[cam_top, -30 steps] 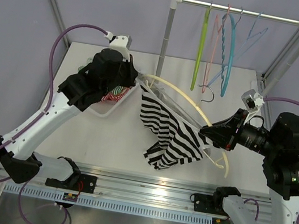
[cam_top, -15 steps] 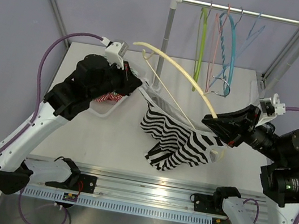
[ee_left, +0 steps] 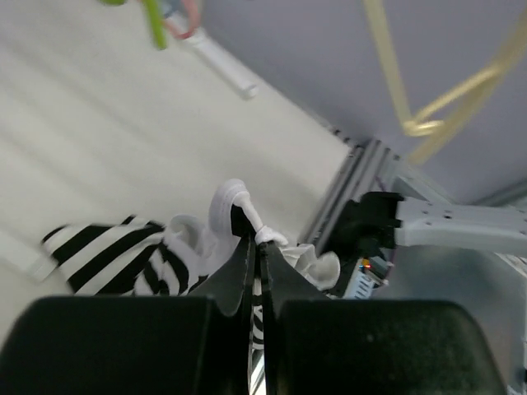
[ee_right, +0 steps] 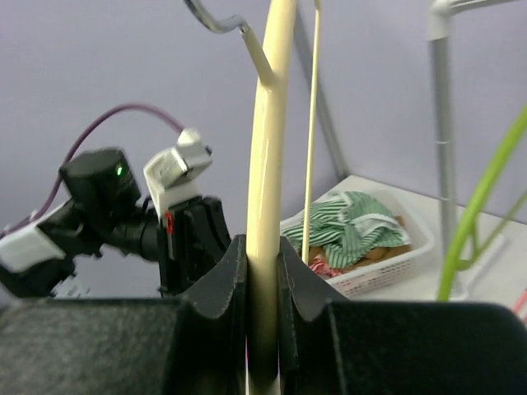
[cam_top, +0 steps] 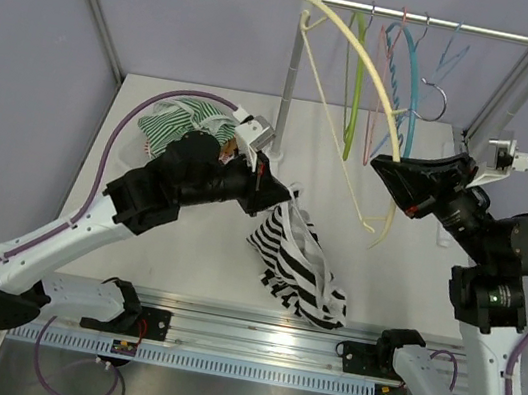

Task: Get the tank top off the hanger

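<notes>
From above, the left gripper point(cam_top: 283, 193) pinches the striped tank top point(cam_top: 298, 264), which droops to the table point(cam_top: 205, 249). The right gripper point(cam_top: 384, 165) holds the cream hanger point(cam_top: 377, 80) apart from it, beside the rack point(cam_top: 474, 30). At the left wrist, the jaws are closed on a white strap. At the right wrist, the jaws are clamped on the hanger's bar, with a laundry basket point(ee_right: 375, 276) behind.

No readable text, label, brand, number or sign is showing in any of the three views. Nothing is resolving sharply enough to read as lettering.
</notes>
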Motion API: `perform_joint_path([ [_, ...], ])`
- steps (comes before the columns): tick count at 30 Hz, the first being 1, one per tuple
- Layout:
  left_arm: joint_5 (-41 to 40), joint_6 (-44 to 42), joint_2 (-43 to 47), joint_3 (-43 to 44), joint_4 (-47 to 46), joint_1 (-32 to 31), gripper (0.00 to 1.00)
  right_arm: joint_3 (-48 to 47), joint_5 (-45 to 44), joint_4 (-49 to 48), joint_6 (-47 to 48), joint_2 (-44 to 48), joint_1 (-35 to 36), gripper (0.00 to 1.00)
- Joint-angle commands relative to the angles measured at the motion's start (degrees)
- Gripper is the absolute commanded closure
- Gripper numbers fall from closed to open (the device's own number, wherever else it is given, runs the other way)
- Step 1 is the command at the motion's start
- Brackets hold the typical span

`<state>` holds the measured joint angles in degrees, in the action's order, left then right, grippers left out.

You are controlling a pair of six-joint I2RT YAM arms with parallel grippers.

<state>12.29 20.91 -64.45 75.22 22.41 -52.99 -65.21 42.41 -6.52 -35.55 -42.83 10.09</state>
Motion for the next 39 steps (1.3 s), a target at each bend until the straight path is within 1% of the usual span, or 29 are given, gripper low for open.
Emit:
perform_joint_path([
  [1,-21.31,2.54,-1.82,1.16,7.71,0.26,1.0,-12.81,-16.3,23.7,10.32,0.21,-0.07,1.0],
  [2,-25.96,3.17,-1.82,0.03,9.21,0.52,1.0,-16.4,-18.14,31.32,10.59,-0.49,-0.07,1.0],
  [3,-26.88,3.61,-1.56,-1.12,9.05,0.61,1.0,-18.09,-18.94,34.7,10.33,-1.37,-0.07,1.0],
  [6,-27.24,5.02,0.19,-5.33,6.86,0.96,1.0,-20.56,-18.07,40.6,10.15,-4.19,-0.07,1.0],
  [10,-27.59,5.11,0.37,-5.7,7.38,1.05,0.98,-23.99,-20.17,45.8,11.82,-7.78,-0.07,1.0],
  [13,-27.77,4.41,-0.42,-4.39,8.7,1.05,0.91,-27.77,-21.14,48.35,13.05,-11.47,0.02,1.0],
  [15,-27.06,3.97,-0.68,-3.86,9.31,1.05,0.84,-31.81,-22.71,50.81,14.36,-14.2,-0.07,1.0],
  [16,-26.71,3.79,-0.77,-3.51,9.23,1.05,0.8,-33.39,-23.25,51.78,14.8,-17.26,-0.07,1.0],
  [17,-26.27,3.88,-0.86,-3.41,9.49,1.05,0.73,-36.36,-23.43,52.92,15.16,-18.85,-0.07,1.0],
  [18,-26.18,3.7,-0.86,-3.15,10.1,1.05,0.58,-37.78,-23.95,53.1,15.42,-20.35,-0.07,1.0],
  [20,-26.35,3.62,-1.03,-2.02,11.33,1.05,0.41,-42.69,-25.0,53.98,15.42,-25.09,0.11,1.0],
  [21,-26.62,3.7,-1.03,-1.66,13.08,1.05,0.22,-44.46,-26.06,54.42,15.6,-26.59,0.54,1.0],
  [22,-26.97,3.53,-0.86,-1.31,14.05,0.96,0.14,-46.22,-26.94,54.95,15.95,-29.91,1.33,1.0],
  [23,-27.32,3.35,-0.86,-0.61,15.02,0.96,0.01,-50.06,-28.08,56.17,16.3,-31.6,2.82,1.0],
  [25,-28.29,3.0,-0.42,0.27,18.53,0.87,0.01,-53.43,-31.51,56.8,17.18,-36.24,4.93,1.0],
  [26,-29.77,2.83,0.28,0.8,19.93,0.79,0.01,-56.66,-32.65,57.15,17.27,-37.75,5.81,1.0],
  [28,-30.92,2.3,1.42,1.07,23.19,0.79,0.01,-59.41,-37.47,58.38,18.06,-41.35,9.06,1.0],
  [29,-32.23,2.3,2.73,1.07,25.2,0.7,0.01,-61.59,-41.49,58.81,18.32,-42.41,10.55,1.0],
  [32,-33.65,1.86,5.89,0.28,27.93,0.7,0.01,-64.77,-44.87,58.65,18.94,-46.11,13.73,1.0],
  [34,-34.44,1.59,7.31,-0.51,28.82,0.7,0.01,-65.22,-46.27,57.33,18.68,-48.13,15.48,1.0],
  [35,-35.05,1.51,8.1,-0.86,29.26,0.7,0.01,-65.05,-48.72,55.15,18.68,-48.49,16.01,1.0],
  [38,-35.67,0.63,10.13,-2.62,29.35,0.7,0.01,-64.86,-51.45,51.19,18.85,-50.15,17.33,1.0],
  [39,-35.85,0.45,10.74,-3.15,29.53,0.7,0.01,-65.65,-51.99,51.17,18.94,-51.64,17.42,1.0],
])
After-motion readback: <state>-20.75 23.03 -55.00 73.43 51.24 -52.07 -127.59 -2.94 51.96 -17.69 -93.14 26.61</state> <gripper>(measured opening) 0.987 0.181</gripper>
